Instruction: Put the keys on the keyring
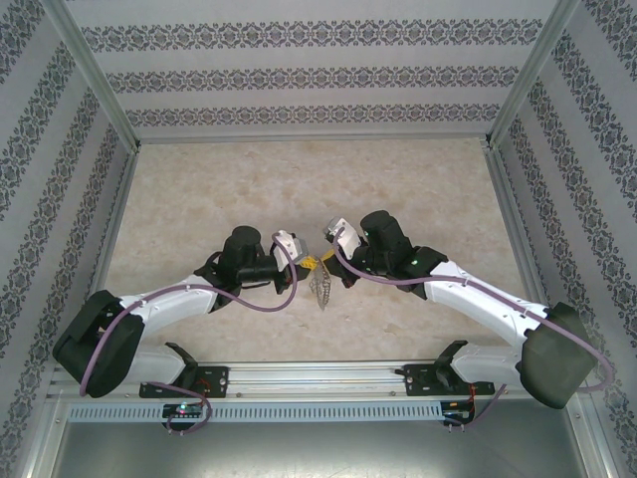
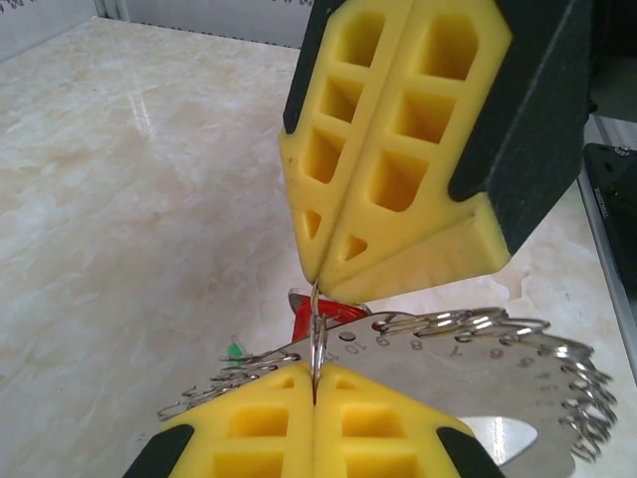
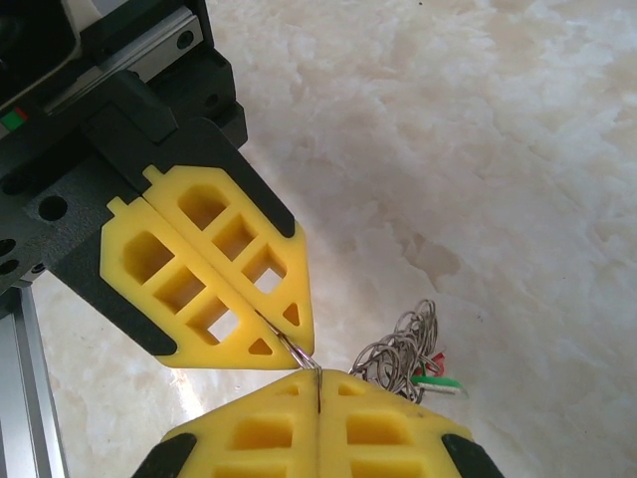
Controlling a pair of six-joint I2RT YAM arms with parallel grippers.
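Note:
The keyring is a grey numbered metal piece fringed with small silvery rings, hanging above the table between both arms. My left gripper is shut on one thin ring at its edge. From above, my right gripper is shut on that same ring. In the right wrist view my right gripper meets the left gripper tip to tip, and the ring cluster dangles to the right. The keys hang among the rings: a red head and a green head, again as green and red.
The marble-patterned table stretches away behind the grippers. Patterned walls with aluminium posts close in the back and sides. The arms' mounting rail runs along the near edge.

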